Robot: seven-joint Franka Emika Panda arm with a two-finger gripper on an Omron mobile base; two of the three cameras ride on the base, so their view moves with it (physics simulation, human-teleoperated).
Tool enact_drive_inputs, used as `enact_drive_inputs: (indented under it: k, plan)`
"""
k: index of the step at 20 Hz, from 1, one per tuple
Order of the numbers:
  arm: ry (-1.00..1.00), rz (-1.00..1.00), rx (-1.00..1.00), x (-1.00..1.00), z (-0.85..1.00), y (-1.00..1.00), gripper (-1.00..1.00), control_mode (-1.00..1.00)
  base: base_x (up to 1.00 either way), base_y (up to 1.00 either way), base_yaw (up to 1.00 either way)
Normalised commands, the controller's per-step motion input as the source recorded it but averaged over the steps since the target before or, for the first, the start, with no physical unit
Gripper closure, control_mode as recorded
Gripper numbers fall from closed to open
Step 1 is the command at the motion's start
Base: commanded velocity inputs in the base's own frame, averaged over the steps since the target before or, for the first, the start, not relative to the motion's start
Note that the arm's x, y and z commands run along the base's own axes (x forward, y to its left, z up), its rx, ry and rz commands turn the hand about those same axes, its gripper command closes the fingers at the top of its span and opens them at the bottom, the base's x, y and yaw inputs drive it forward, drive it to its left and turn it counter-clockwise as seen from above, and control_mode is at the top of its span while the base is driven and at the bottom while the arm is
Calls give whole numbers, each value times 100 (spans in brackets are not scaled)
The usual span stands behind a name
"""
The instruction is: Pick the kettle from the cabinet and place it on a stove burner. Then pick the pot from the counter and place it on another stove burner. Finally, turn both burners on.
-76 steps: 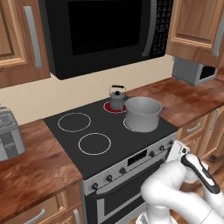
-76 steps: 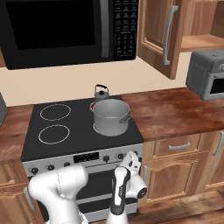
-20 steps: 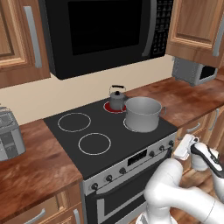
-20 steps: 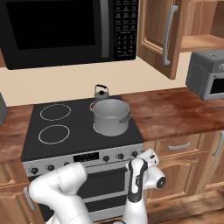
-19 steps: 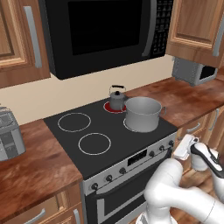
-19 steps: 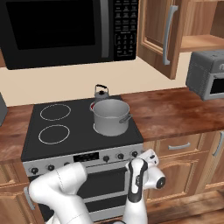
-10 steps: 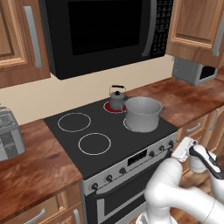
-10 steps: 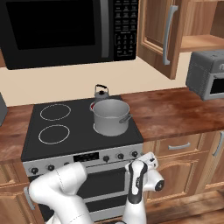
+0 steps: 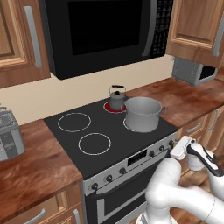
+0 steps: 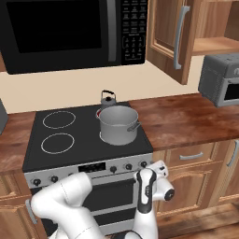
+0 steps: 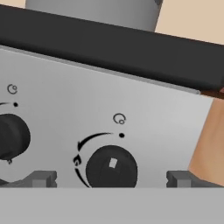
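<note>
Kettle [image 9: 117, 99]: you have one.
Pot [image 9: 142, 113]: one.
Burner rings you can see bare [image 9: 75, 122]: two.
Front knobs [image 10: 112, 169]: you can count perhaps six; two sit just ahead of the gripper [image 11: 111, 179].
Microwave [image 10: 65, 32]: one.

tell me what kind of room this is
A home kitchen, rendered: a black glass cooktop with a pot and kettle on it, a microwave above, and wooden cabinets.

Pot [image 9: 143, 113] upright on front-right burner, up and to the left of my gripper [image 11: 111, 177]; small kettle [image 9: 117, 99] behind it on glowing red burner [image 9: 109, 106].
</note>
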Motion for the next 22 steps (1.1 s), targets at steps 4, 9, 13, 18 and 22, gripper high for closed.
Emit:
enact_drive_inputs:
  k: [4,9,13,18,22]
  plan:
    - [0,0,1,10,-2,-11,-100,-100,0,0,0]
    - [0,0,1,2,-4,-1,-100,-100,0,0,0]
    - [0,0,1,0,0,7,100,-100,0,0,0]
    - [0,0,0,0,0,14,100,-100,0,0,0]
    - [-1,0,0,0,0,16,100,-100,0,0,0]
